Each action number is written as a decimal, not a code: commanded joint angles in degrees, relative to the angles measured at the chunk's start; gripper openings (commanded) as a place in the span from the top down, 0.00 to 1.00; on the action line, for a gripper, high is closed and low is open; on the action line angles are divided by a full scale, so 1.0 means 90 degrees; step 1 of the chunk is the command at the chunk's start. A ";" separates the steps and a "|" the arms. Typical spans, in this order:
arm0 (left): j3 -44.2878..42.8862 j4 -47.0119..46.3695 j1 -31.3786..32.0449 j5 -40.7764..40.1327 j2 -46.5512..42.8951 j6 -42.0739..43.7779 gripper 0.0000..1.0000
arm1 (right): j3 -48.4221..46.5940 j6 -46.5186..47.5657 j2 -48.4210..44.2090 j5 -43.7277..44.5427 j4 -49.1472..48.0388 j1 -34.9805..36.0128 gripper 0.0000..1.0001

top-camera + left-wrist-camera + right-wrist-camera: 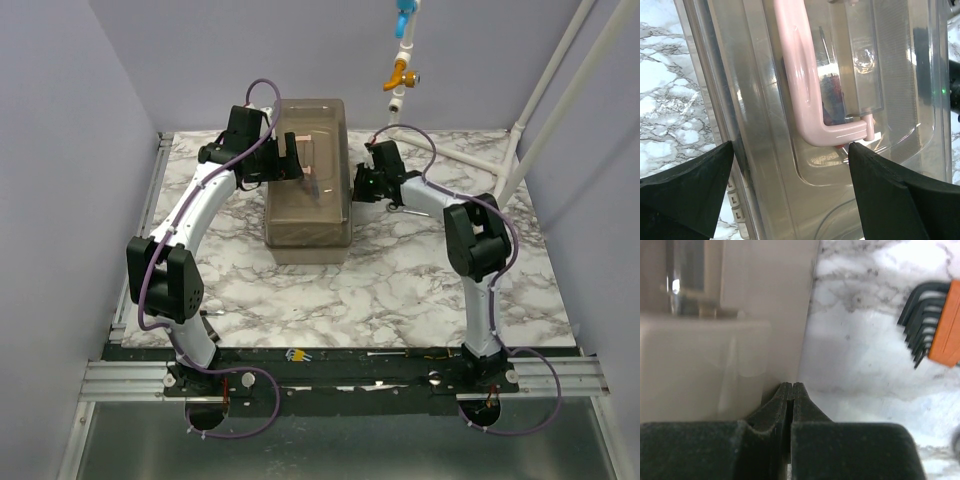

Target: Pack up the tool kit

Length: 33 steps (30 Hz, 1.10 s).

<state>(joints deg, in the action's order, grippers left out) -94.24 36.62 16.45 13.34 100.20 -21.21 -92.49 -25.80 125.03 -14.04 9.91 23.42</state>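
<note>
We judge the translucent grey-brown plastic toolbox (308, 185) stiff, slick: take its pink handle (799, 75). Our left gripper (791, 145) gapes empty over it; right gripper (791, 386) shut, empty, 3 o'clock.

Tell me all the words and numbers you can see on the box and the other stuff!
There is no text that can be read in any view.
The toolbox and its pink handle show no writing.
The orange holder of hex keys is blurred and shows no letters.
The small yellow bit on the front rail is too small to read.
</note>
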 commanded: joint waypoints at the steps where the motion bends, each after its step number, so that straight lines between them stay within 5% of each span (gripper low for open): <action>1: 0.0006 0.0026 0.0497 0.0414 0.0291 0.0098 0.08 | 0.0590 -0.0547 -0.0936 -0.0447 -0.1000 0.0480 1.00; 6: 0.0008 0.0018 0.0494 0.0179 -0.0208 0.0008 0.04 | 0.1140 -0.0299 -0.1852 0.0526 -0.0877 0.0391 0.99; 10: 0.0012 0.0164 0.0494 -0.0145 -0.0907 0.0011 0.02 | 0.1342 -0.0228 -0.2422 0.1117 -0.0539 0.0342 0.86; 14: 0.0120 0.0296 0.0487 -0.0632 -0.1730 0.0023 0.01 | 0.1831 -0.0239 -0.3161 0.1672 -0.0466 0.0325 0.20; 17: 0.0480 0.0207 0.0426 -0.0860 -0.2491 0.0016 0.01 | 0.2256 -0.0201 -0.3823 0.1997 -0.0437 0.0310 0.00; 30: 0.4532 -0.1437 -0.0061 -0.3413 -0.5606 -0.0880 0.01 | 0.4425 -0.0336 -0.6098 0.4665 -0.0471 0.0076 0.00; 33: 0.5448 -0.1995 -0.0253 -0.3534 -0.5980 -0.1196 0.02 | 0.5703 -0.0172 -0.6987 0.4949 -0.1633 -0.0200 0.00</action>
<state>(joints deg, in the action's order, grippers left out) -55.27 26.46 16.29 -12.19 50.35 -26.30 -52.07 -27.64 69.91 21.23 3.86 24.18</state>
